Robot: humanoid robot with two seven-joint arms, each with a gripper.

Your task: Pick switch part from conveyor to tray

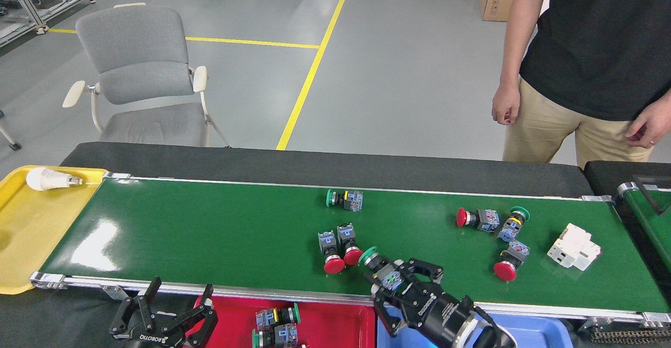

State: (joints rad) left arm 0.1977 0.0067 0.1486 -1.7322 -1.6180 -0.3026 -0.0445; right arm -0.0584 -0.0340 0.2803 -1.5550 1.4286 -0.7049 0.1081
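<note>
My right gripper [394, 280] is shut on a green-capped switch part [378, 266], held at the near rail of the green conveyor [209, 232], just above the seam between the red tray [335, 322] and the blue tray [529, 329]. Other switch parts lie on the belt: a green-capped one [344, 200], two red-capped ones side by side [338, 246], and three at the right [500, 232]. Two switch parts [276, 324] lie in the red tray. My left gripper [178, 301] stands open at the bottom left, beside the red tray, holding nothing.
A white plastic block [574, 246] lies on the belt's right end. A yellow tray [31, 232] with a light bulb [47, 178] sits at the left end. A person [592, 65] stands behind the belt at right, a grey chair [141, 80] at back left.
</note>
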